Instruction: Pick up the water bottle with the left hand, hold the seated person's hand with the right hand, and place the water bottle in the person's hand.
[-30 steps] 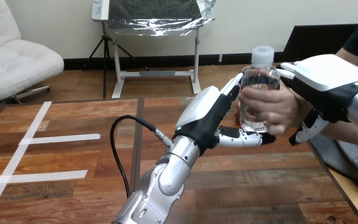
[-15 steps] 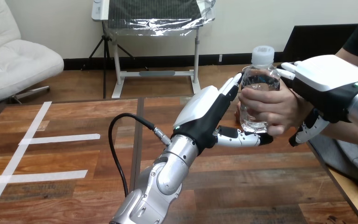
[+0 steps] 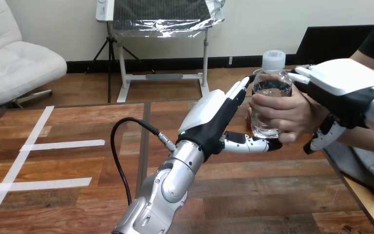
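The water bottle (image 3: 271,78) stands upright in the person's hand (image 3: 282,114), above the right part of the table (image 3: 78,195), and the person's fingers are wrapped round its lower half. Your left hand (image 3: 214,119) is open: the fingers are straight beside the bottle and the thumb (image 3: 248,144) lies just under its base. Your right hand (image 3: 345,80) is open at the person's wrist (image 3: 320,111), with the shell over it and one digit curled under it.

The step in hand seems to be the release. Draw the left hand away low and to the left, so the thumb does not knock the bottle's base. Do not withdraw the right hand before the left is clear.

On the left the table has much free room. On the right its edge is near, just below the person's arm, so do not move to that side.
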